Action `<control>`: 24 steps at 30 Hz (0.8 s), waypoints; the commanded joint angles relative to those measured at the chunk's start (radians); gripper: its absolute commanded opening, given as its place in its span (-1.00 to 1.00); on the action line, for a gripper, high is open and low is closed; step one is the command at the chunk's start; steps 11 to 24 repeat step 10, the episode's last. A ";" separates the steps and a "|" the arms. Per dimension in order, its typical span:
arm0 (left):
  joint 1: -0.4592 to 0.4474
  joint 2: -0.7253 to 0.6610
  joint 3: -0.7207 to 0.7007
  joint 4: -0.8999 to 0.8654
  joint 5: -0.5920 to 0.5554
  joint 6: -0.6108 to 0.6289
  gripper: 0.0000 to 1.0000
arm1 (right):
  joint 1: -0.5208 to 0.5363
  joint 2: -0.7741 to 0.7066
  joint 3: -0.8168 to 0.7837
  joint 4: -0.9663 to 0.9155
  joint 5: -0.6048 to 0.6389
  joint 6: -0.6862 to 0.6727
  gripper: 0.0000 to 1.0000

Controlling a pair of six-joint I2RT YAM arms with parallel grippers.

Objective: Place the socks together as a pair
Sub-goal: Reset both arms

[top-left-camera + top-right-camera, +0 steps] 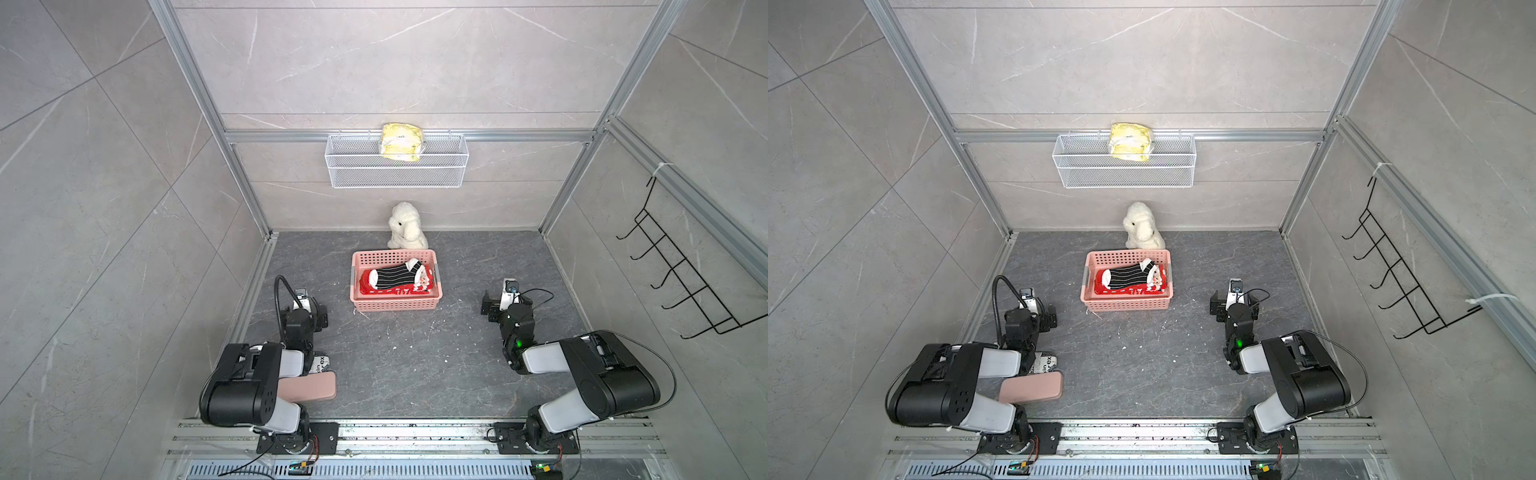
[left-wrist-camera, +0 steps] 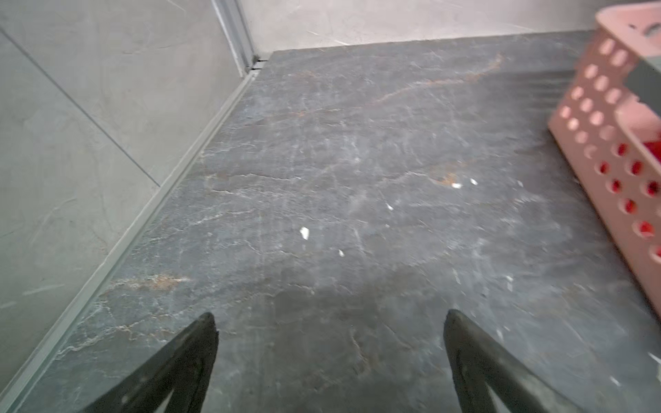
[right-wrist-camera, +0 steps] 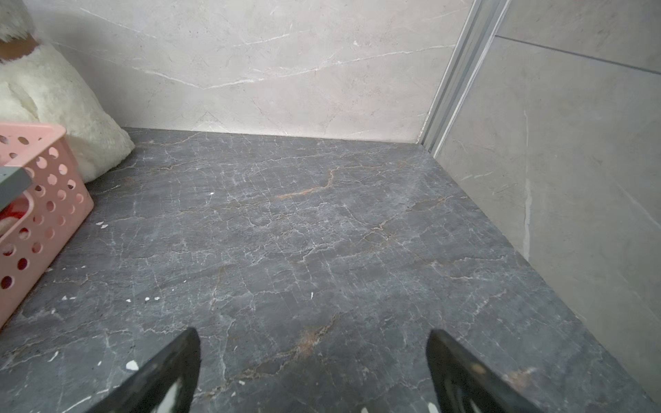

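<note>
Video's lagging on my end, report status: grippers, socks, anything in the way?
Left gripper and right gripper open, empty. Socks heaped in pink basket. Plush toy behind it, not blocking.

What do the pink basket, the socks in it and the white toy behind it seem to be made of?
Pink basket: probably moulded plastic, matte, judging by its smooth walls with rows of round holes. Socks: soft knit fabric, lying limp and creased. White toy: plush, likely synthetic pile, with a shaggy, fluffy surface.
</note>
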 commanded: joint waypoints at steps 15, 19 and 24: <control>0.026 -0.007 0.070 -0.014 0.042 -0.040 0.99 | -0.012 0.002 0.000 0.000 -0.033 0.017 0.99; 0.026 -0.007 0.070 -0.014 0.042 -0.040 0.99 | -0.012 0.002 0.000 0.000 -0.033 0.017 0.99; 0.026 -0.007 0.070 -0.014 0.042 -0.040 0.99 | -0.012 0.002 0.000 0.000 -0.033 0.017 0.99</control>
